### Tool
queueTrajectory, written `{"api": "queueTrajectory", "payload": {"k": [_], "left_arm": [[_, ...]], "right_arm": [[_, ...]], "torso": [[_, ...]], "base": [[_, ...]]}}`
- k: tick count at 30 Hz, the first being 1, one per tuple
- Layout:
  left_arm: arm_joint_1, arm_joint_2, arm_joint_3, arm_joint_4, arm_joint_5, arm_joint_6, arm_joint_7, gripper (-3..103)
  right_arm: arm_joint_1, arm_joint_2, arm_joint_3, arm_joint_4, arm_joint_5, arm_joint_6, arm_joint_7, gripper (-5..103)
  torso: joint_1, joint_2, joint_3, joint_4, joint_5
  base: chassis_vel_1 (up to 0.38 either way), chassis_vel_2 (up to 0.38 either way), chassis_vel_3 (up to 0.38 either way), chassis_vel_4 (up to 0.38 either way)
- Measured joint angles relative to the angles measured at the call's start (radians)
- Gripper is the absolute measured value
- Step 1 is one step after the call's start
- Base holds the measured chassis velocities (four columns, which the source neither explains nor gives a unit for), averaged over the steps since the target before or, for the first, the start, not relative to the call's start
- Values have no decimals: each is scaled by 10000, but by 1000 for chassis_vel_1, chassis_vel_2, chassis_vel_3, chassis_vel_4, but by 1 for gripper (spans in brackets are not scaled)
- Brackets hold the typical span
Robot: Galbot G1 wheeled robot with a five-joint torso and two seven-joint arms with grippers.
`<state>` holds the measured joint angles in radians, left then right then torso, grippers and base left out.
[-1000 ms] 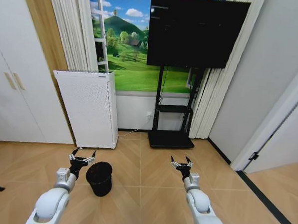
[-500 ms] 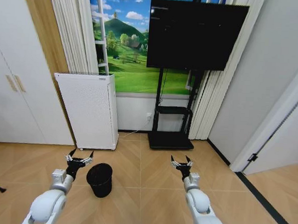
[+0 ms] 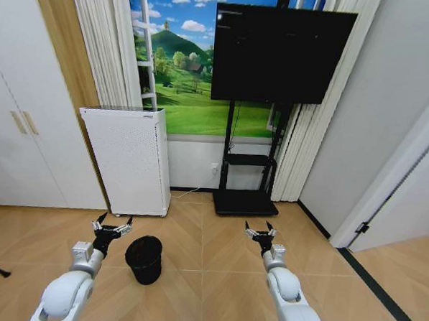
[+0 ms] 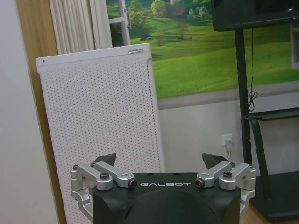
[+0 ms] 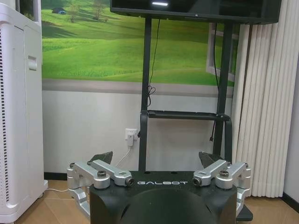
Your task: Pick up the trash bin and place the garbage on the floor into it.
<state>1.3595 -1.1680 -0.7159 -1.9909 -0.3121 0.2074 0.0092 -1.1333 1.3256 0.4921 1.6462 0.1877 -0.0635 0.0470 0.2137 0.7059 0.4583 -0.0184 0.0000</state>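
Wood-pattern floor (image 3: 196, 231) in front of a white appliance (image 3: 130, 160) and a TV stand (image 3: 245, 199); bin beside the left arm.

On the floor the trash bin (image 3: 144, 258) stands upright, mouth up, just to the right of the left gripper (image 3: 111, 223), whose jaws are spread and hold nothing. The right gripper (image 3: 259, 229), likewise spread and empty, hangs well apart on the bin's far side. My judgement: the left arm is nearer, and the bin lies inboard and a little below its jaws.
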Motion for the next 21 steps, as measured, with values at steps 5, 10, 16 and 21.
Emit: {"api": "queueTrajectory", "payload": {"k": [5,10,16,21], "left_arm": [[-74,10,114,53,2,23,-24,100],[-208,87,169,167,-15,29,-43,100],[-308,139,171,231,-108,30,-38,100],[-337,130,170,250,-121,30,-38,100]], "right_arm": [[12,-20,50,-24,62,-1,-4,100],[-17,11,87,-43,70,-1,-7,100],[-29,46,91,-44,60,-1,-7,100],[-29,20,101,-43,58,-14,-7,100]], "torso": [[85,196,111,1,0],[211,498,287,1,0],[332,782,451,1,0],[441,1034,592,1,0]], "base": [[0,0,0,0],[0,0,0,0],[0,0,0,0],[0,0,0,0]]}}
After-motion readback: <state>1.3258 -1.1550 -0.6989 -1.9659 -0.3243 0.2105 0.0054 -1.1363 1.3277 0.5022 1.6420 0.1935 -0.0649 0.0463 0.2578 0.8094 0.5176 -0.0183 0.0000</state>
